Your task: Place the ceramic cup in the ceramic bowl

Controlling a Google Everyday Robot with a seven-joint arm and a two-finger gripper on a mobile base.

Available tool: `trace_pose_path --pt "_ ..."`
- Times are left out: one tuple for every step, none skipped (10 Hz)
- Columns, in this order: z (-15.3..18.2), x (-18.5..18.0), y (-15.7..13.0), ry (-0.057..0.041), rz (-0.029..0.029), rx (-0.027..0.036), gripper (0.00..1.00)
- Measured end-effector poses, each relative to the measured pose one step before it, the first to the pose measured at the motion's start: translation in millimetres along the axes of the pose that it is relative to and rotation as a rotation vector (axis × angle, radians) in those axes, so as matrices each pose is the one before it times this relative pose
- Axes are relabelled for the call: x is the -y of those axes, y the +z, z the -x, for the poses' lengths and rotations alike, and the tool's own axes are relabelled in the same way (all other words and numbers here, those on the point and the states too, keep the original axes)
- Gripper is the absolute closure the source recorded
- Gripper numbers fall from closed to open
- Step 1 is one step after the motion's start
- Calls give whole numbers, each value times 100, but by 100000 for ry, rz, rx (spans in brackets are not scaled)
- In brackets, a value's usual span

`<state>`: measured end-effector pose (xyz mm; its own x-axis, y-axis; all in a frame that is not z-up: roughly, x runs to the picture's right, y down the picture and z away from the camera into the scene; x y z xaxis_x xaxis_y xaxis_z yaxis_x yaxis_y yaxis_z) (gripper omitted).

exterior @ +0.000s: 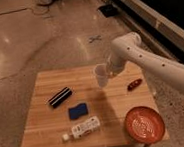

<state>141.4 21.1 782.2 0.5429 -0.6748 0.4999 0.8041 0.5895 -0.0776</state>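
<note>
Ceramic cup point(101, 77) aloft above table point(45, 131), jaws clamped on it; ceramic bowl point(144, 125) well apart.

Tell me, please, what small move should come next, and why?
Probably carry the ceramic cup, held in the gripper over the middle of the table, toward the ceramic bowl at the table edge; the cup is not yet above it.

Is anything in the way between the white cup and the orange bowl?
Nothing visible is. The cup sits by the gripper near the back of the table, and the bowl is at the front right corner. Only bare wood lies between them. The small red thing is off to the right, the bottle to the left.
</note>
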Motion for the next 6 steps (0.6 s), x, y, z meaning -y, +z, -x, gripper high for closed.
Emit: trace_pose_path --pt "593 -1714 -846 -2710 -221 619 100" --pt "612 -1287 -663 -2383 -214 486 100" --pt "938 -1901 -858 -2767 -180 730 100" --pt "839 -1639 -576 -1791 13 671 100" --pt "677 -1368 -402 -1326 -224 671 100" --pt "708 -1747 -385 -1443 -297 701 100"
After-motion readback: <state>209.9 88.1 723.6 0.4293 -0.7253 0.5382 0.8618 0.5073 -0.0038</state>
